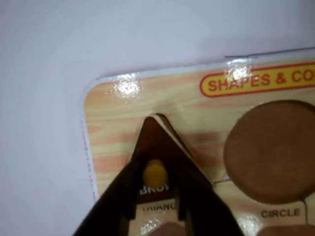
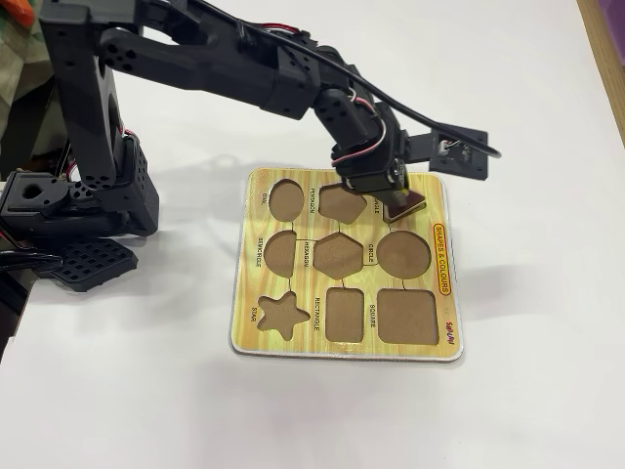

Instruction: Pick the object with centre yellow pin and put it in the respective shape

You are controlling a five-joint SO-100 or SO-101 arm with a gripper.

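Note:
The object with centre yellow pin [image 1: 151, 142] is a maroon triangle lying over the triangle-shaped recess labelled TRIANGLE, the respective shape [image 2: 389, 198], at a corner of the yellow puzzle board [image 1: 113, 123]. Its right edge shows a pale rim riding slightly above the board. In the wrist view my gripper [image 1: 155, 169] straddles the yellow pin [image 1: 155, 173], with a thin strip of maroon showing between the pin and each dark finger. The fixed view has the gripper [image 2: 391, 195] directly above the piece [image 2: 405, 204], hiding most of it.
Next to the triangle on the board lie the empty round recess [image 1: 270, 150] labelled CIRCLE and several other empty shape recesses [image 2: 342, 256]. The arm's base [image 2: 78, 195] stands to the board's left in the fixed view. White tabletop [image 2: 527, 391] surrounds the board.

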